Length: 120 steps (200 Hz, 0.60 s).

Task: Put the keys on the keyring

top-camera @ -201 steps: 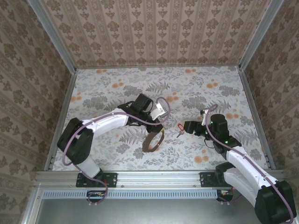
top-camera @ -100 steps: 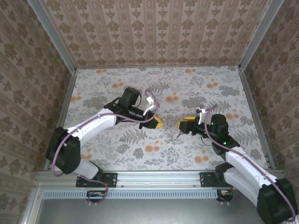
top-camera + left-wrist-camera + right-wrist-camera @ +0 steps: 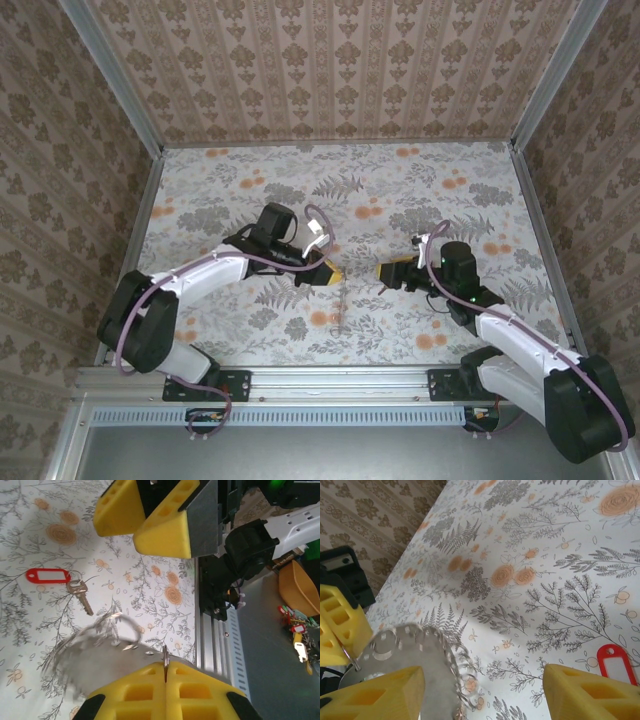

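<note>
You are pinching the keyring (image 3: 405,642) in your left claw (image 3: 165,675) while the keys (image 3: 60,580) are lying loose.
Your left claw is clamping shut on the hoop's thin edge. The keys are resting flat on the table (image 3: 250,190), apart from the hoop. Your right claw (image 3: 482,680) is gaping wide, gripping nothing.

White-and-black arms (image 3: 205,275), purple cables (image 3: 318,212), yellow ribbed tool fingers (image 3: 135,695).
</note>
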Motion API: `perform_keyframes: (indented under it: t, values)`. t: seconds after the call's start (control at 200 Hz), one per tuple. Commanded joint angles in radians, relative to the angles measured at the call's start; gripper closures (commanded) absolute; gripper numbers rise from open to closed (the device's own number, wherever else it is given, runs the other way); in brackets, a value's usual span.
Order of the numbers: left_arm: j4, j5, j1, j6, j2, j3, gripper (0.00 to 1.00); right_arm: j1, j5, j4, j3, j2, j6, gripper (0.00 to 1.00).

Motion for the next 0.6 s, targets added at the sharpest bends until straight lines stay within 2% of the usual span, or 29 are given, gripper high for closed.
perform_keyframes:
  t: [0.0, 0.185, 0.4, 0.49, 0.595]
  values:
    - [0.007, -0.045, -0.007, -0.037, -0.009, -0.014, 1.0, 0.006, 0.005, 0.01, 0.036, 0.005, -0.01, 0.36]
    - [-0.028, -0.109, 0.014, -0.034, 0.001, -0.034, 1.0, 0.01, 0.011, -0.006, 0.034, -0.015, -0.014, 0.39]
    - [-0.041, -0.112, 0.013, -0.034, -0.01, -0.038, 1.0, 0.033, 0.007, -0.011, 0.044, 0.034, -0.01, 0.44]
    - [-0.026, -0.119, 0.021, -0.045, -0.011, -0.05, 1.0, 0.077, 0.026, -0.055, 0.064, 0.061, -0.019, 0.49]
    - [-0.002, -0.119, 0.051, -0.06, 0.013, -0.058, 1.0, 0.179, 0.079, -0.066, 0.079, 0.095, -0.019, 0.55]
